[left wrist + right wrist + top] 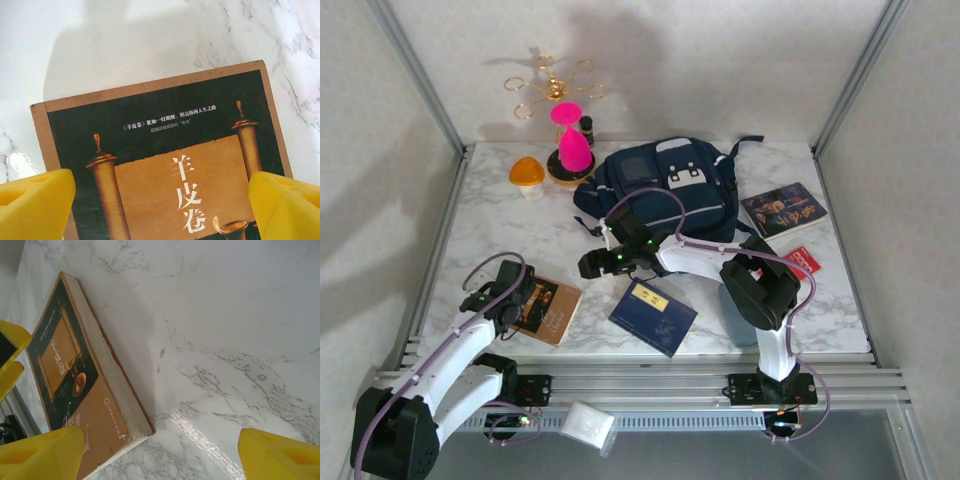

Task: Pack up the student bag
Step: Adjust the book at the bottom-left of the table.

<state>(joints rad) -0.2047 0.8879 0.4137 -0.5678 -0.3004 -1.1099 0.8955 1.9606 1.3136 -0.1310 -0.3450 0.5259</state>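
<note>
the top camera looks down from above and behind the arms' bases, far enough to take in the whole table (490,230). the left wrist camera faces straight down, very near the brown book (165,165). the right wrist camera looks slantwise across the table from farther off. all three views share the brown book.

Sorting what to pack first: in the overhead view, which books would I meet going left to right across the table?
Brown scroll-cover book → navy book with yellow label → dark picture-cover book.
</note>
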